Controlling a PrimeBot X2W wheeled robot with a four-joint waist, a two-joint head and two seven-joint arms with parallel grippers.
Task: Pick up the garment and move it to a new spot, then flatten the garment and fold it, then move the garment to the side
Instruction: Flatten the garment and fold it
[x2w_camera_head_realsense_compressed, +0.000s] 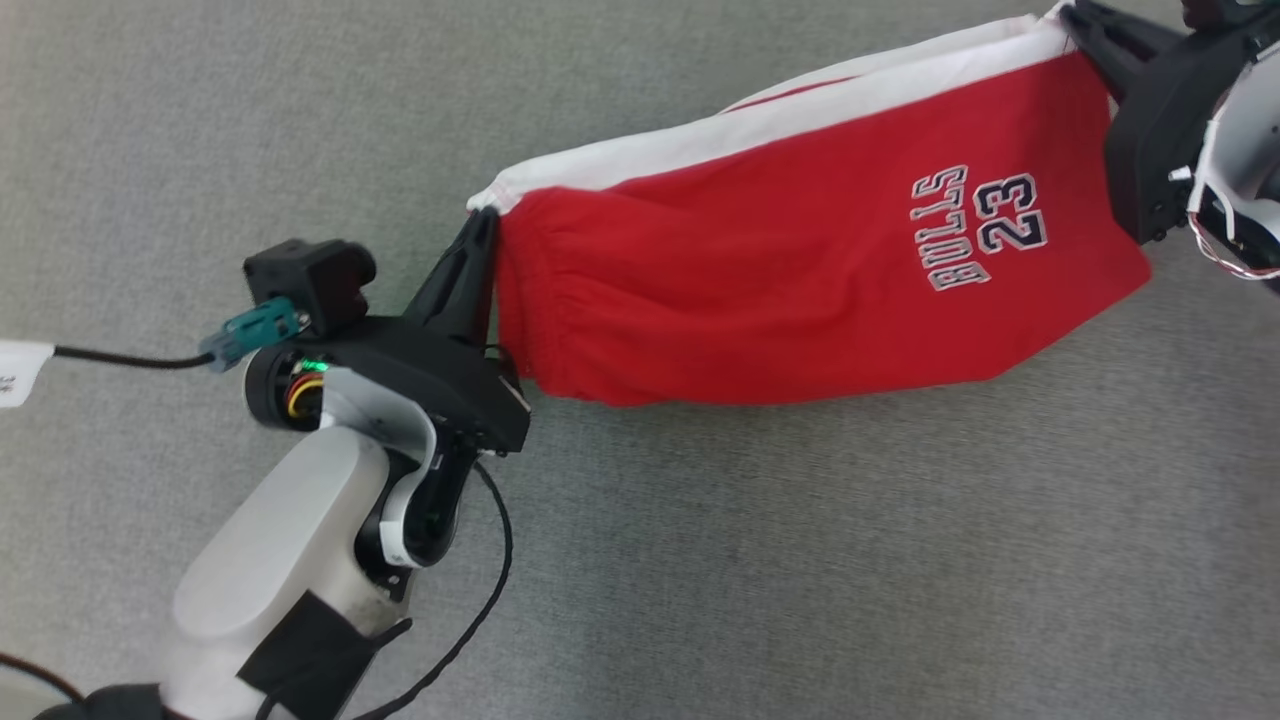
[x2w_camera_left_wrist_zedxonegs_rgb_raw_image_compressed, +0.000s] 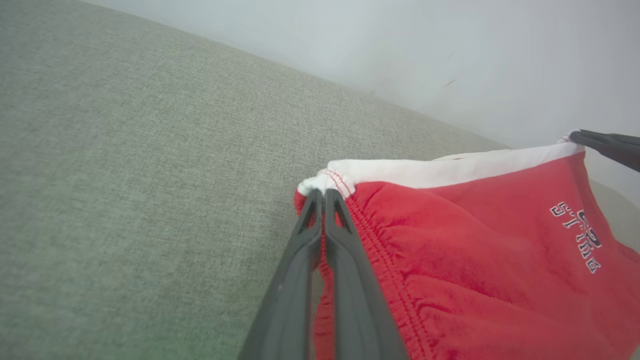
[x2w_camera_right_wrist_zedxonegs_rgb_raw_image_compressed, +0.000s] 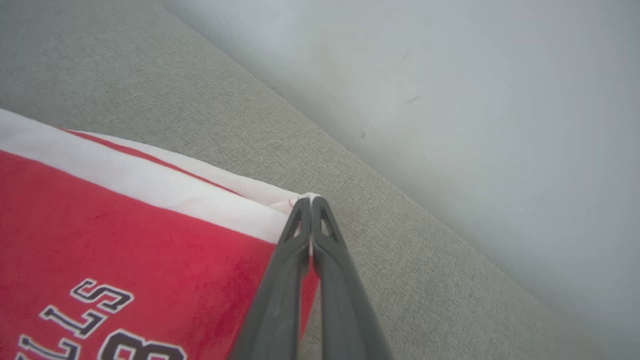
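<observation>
The garment (x2w_camera_head_realsense_compressed: 800, 290) is a pair of red shorts with a white side stripe and "BULLS 23" printed on one leg. It hangs stretched between both grippers above the grey surface. My left gripper (x2w_camera_head_realsense_compressed: 485, 225) is shut on the waistband corner at the white stripe; the left wrist view has those fingers (x2w_camera_left_wrist_zedxonegs_rgb_raw_image_compressed: 324, 200) pinched on the garment (x2w_camera_left_wrist_zedxonegs_rgb_raw_image_compressed: 475, 260). At the upper right of the head view my right gripper (x2w_camera_head_realsense_compressed: 1075, 25) is shut on the leg-hem corner. In the right wrist view that gripper (x2w_camera_right_wrist_zedxonegs_rgb_raw_image_compressed: 310, 202) clamps the white edge of the garment (x2w_camera_right_wrist_zedxonegs_rgb_raw_image_compressed: 125, 235).
A grey fabric surface (x2w_camera_head_realsense_compressed: 750, 560) lies under everything. A pale wall (x2w_camera_right_wrist_zedxonegs_rgb_raw_image_compressed: 475, 125) runs along its far edge in both wrist views. A black cable (x2w_camera_head_realsense_compressed: 490, 590) loops from my left arm, and a white tag (x2w_camera_head_realsense_compressed: 20, 370) sits at the left edge.
</observation>
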